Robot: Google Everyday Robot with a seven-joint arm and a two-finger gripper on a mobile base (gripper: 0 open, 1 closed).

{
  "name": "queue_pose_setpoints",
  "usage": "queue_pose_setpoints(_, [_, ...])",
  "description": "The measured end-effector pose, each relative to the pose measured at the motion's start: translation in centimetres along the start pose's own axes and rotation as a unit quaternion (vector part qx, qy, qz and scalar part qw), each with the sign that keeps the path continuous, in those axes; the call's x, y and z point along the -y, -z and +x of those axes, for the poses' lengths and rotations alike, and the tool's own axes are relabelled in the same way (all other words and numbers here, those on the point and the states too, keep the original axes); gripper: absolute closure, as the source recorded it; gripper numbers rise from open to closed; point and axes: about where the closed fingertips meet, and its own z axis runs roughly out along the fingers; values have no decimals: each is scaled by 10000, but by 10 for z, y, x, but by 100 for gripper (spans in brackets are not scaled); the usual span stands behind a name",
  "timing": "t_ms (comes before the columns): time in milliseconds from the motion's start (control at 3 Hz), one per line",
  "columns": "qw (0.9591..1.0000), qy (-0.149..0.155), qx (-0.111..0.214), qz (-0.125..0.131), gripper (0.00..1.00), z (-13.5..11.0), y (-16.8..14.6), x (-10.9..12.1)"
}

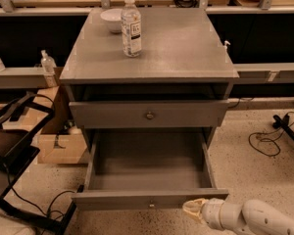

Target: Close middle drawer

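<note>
The grey cabinet (152,48) has its middle drawer (149,168) pulled far out, showing a deep empty box. The drawer's flat front (112,199) with a small knob (151,205) faces me at the bottom of the view. The upper drawer (149,113) sits slightly out above it. My gripper (194,209), with a pale tip on a white arm (255,219), is at the bottom right, against the right end of the middle drawer's front.
A clear water bottle (131,26) and a white bowl (111,19) stand on the cabinet top. A cardboard box (59,141) and a black frame (14,151) are on the floor at left. Cables (269,141) lie on the floor at right.
</note>
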Motion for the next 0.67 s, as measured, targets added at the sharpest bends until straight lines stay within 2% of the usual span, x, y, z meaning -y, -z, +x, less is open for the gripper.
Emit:
queue_pose_setpoints(333, [9998,115,108,-85,100,-25,-34,21])
queue_pose_setpoints(667, [9998,115,108,-85,100,-24,-33,18])
